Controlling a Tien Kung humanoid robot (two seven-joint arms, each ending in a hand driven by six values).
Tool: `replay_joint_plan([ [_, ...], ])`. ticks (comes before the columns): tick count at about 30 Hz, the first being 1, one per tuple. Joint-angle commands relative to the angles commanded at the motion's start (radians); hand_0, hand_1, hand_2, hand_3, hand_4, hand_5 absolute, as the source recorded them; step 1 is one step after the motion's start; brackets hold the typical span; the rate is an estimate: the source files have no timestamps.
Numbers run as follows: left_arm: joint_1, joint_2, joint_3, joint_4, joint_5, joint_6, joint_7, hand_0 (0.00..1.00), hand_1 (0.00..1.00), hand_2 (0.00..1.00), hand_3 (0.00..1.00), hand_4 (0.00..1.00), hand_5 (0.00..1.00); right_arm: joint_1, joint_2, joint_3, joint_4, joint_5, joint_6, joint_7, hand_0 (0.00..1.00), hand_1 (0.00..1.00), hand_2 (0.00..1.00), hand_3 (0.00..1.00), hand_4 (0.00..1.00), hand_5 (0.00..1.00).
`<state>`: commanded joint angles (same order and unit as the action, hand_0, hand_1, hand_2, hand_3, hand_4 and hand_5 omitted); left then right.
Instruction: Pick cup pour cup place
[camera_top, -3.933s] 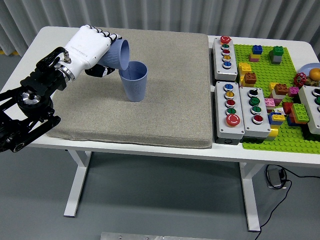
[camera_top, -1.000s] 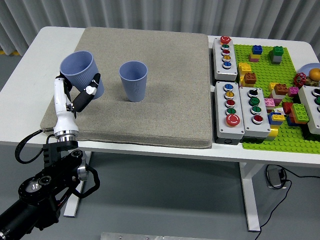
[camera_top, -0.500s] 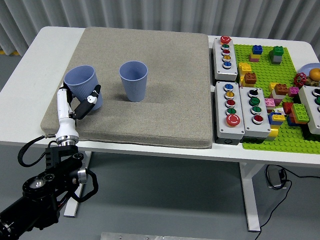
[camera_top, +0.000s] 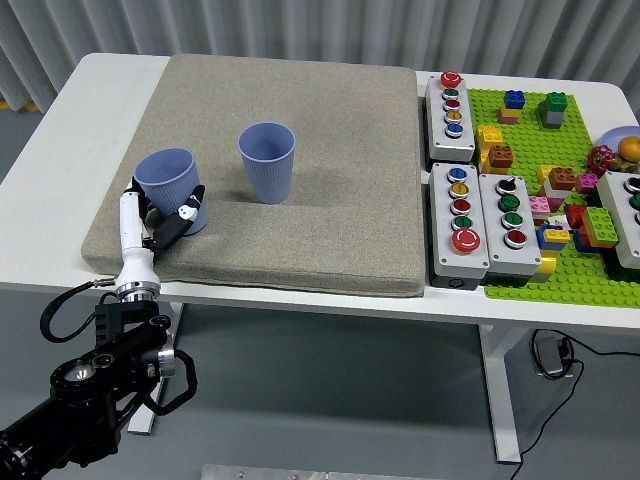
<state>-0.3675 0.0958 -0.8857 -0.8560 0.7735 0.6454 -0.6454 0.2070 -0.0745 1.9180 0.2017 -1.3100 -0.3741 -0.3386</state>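
Two blue-grey paper cups are on the grey mat (camera_top: 300, 230). One cup (camera_top: 267, 160) stands upright and free near the mat's middle left. The other cup (camera_top: 168, 182) is at the mat's left front, leaning slightly, with its base at or just above the mat. My left hand (camera_top: 152, 222) comes up from below the table's near edge and wraps this cup's lower part, with the white back of the hand on its left and a dark finger (camera_top: 186, 211) on its right. The right arm is out of sight.
Three grey button boxes (camera_top: 452, 105) (camera_top: 462, 222) (camera_top: 511, 212) stand right of the mat. A green baseplate (camera_top: 560, 270) with several coloured bricks covers the right end, with a bowl (camera_top: 618, 140) at the edge. The table's near edge (camera_top: 300, 300) runs just in front of the mat.
Since the pour over the standing cup, my left hand has turned the held cup upright, carried it left and toward me, and lowered it to the mat over the last second.
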Motion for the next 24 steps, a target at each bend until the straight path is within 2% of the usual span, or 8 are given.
replay_joint_plan([
  [10,0.020,-0.001,-0.012,-0.014,0.019,0.000,0.000,0.554,0.585,0.608,0.534,0.709,0.223,0.002,-0.001,0.004,-0.001,-0.004,0.003,0.000,0.670,0.558,0.494,0.536,0.056,0.416],
  [11,0.021,-0.001,-0.014,-0.016,0.026,0.000,0.000,0.570,0.619,0.649,0.556,0.748,0.253,0.003,-0.001,0.005,-0.001,-0.004,0.004,0.000,0.670,0.558,0.494,0.535,0.053,0.414],
  [16,0.024,0.000,-0.022,-0.025,0.052,0.000,0.000,0.570,0.619,0.649,0.556,0.748,0.253,0.008,-0.002,0.004,-0.001,-0.001,0.004,0.001,0.670,0.558,0.494,0.535,0.053,0.414],
  [17,0.025,0.000,-0.024,-0.026,0.055,0.000,0.000,0.589,0.648,0.682,0.597,0.785,0.290,0.009,-0.002,0.004,-0.002,-0.001,0.005,0.001,0.670,0.558,0.494,0.535,0.052,0.413],
  [22,0.027,-0.001,-0.028,-0.027,0.066,0.000,0.000,0.589,0.648,0.682,0.597,0.785,0.290,0.010,-0.002,0.006,-0.002,-0.002,0.006,0.002,0.670,0.558,0.494,0.535,0.052,0.413],
  [24,0.029,-0.001,-0.029,-0.026,0.071,0.000,0.000,0.599,0.660,0.700,0.634,0.819,0.312,0.011,-0.002,0.006,-0.002,-0.001,0.006,0.002,0.670,0.558,0.494,0.536,0.052,0.412],
])
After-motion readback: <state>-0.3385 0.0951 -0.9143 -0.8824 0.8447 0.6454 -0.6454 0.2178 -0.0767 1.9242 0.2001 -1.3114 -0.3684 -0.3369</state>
